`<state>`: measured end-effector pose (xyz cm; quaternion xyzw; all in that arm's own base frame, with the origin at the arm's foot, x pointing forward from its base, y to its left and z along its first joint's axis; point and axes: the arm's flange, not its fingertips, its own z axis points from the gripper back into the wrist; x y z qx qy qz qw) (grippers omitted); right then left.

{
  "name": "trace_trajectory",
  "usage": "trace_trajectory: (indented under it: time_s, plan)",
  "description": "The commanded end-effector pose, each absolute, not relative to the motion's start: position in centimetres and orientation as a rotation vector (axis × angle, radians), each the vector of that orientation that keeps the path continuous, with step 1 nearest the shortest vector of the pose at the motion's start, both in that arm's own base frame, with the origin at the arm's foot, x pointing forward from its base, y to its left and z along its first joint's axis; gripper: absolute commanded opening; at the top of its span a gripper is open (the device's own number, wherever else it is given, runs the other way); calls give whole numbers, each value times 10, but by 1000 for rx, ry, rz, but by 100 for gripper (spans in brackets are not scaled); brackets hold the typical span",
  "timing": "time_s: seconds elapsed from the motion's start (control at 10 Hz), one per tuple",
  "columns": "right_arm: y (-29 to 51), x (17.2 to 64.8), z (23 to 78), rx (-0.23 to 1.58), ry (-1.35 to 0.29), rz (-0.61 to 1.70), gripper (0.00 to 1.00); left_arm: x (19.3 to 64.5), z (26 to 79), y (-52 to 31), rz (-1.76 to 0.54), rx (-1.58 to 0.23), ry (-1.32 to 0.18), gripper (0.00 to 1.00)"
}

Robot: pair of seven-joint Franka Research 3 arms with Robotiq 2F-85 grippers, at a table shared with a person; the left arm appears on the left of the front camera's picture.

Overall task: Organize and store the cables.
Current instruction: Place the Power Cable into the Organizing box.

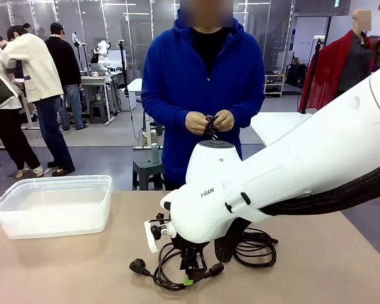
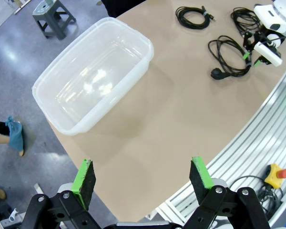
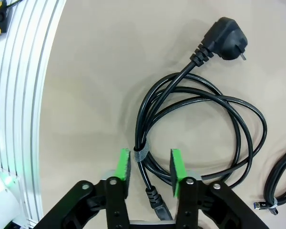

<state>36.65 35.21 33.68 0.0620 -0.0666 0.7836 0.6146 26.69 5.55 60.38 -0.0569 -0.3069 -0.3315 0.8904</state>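
Tabletop (image 1: pixel 316 266): tan and plain, shared by two white arms and a person across it, with a busy workshop floor behind.
Left gripper (image 2: pixel 142 164): hung high over the near edge, jaws spread wide, nothing between the green pads.
Right gripper (image 3: pixel 150 164): set down low over the power cord (image 3: pixel 200 119), pads astride the strand just beside its strap (image 3: pixel 139 153); parted with slack showing on one side, so read as open around the cord and not clamped.
Power cord: lay flat in a loose coil on the bare table, bound once by the strap, chunky plug (image 3: pixel 226 43) thrown out to one side; outside the bin.
Second coil (image 2: pixel 240 19): rested on the table just beyond the right gripper, unstored.
Thin coil (image 2: pixel 193 18): sat farther toward the person's side, apart from the others, also unstored.
Bin (image 2: pixel 93 76): clear plastic, at the robot's left end, well apart from every cord; nothing inside.
Person's hands (image 1: pixel 209 121): held together at chest height on a small black cord (image 1: pixel 211 126); whether tying or winding could not be told.
Progress: judged early. Nothing stored so far; three coils on the table and the one in the hands left to go into the bin.
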Motion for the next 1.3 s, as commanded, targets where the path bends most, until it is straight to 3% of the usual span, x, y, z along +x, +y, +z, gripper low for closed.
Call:
trace_trajectory:
  time_s: [0.0,0.1,0.3,0.4,0.5,1.2]
  plan:
    - [350,365,343,178,-157,1816,93,266,604,56,-699,-115,-637,100]
    - [347,364,346,179,-168,1809,100,266,604,56,-699,-115,-637,100]
    - [343,363,355,181,-188,1796,100,266,604,56,-699,-115,-637,100]
    - [338,364,362,185,-196,1785,95,266,604,56,-699,-115,-637,100]
    - [328,365,372,188,-214,1766,100,266,604,56,-699,-115,-637,100]
    - [264,366,417,219,-306,1667,100,267,604,55,-688,-118,-637,100]
